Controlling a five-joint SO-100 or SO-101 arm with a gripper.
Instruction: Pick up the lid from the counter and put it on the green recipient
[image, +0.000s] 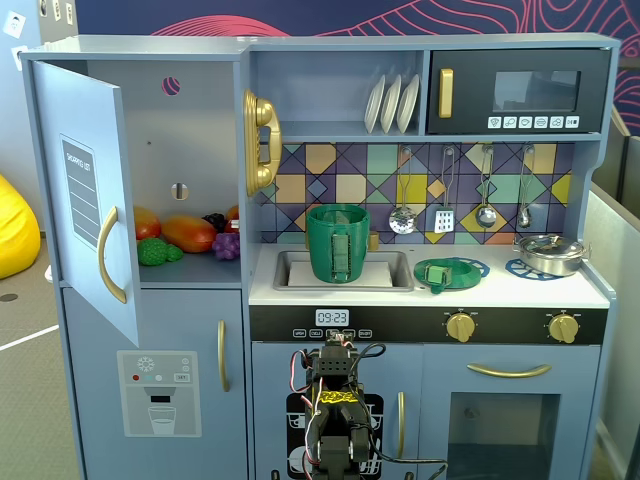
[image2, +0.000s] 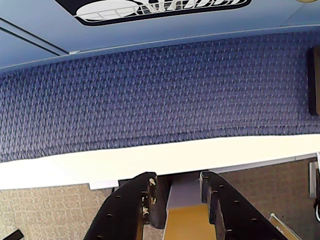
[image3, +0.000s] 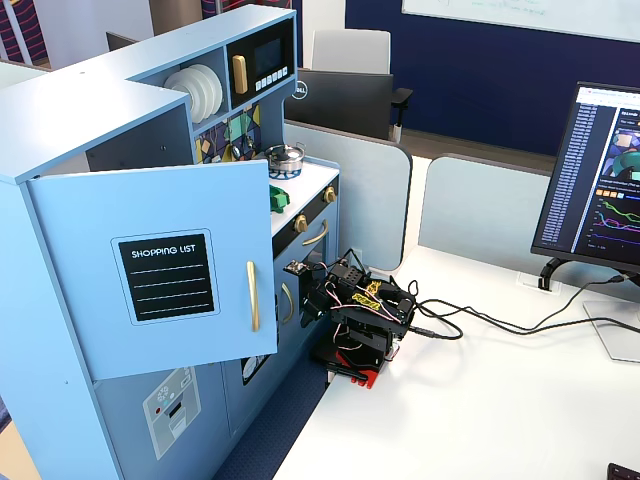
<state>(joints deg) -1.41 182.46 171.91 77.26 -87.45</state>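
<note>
The green lid, with its strap handle up, lies on a blue burner ring on the white counter, right of the sink. The tall green pot stands upright in the sink, open at the top, its ribbed handle facing forward. My arm is folded low in front of the kitchen, well below the counter; it also shows in a fixed view. In the wrist view my gripper points down at blue carpet, jaws apart with nothing between them. The lid and pot are out of the wrist view.
A silver pan sits on the right burner. The fridge door hangs open on the left, with toy food inside. Utensils hang on the tiled back wall. A shelf and microwave overhang the counter. A monitor stands on the desk.
</note>
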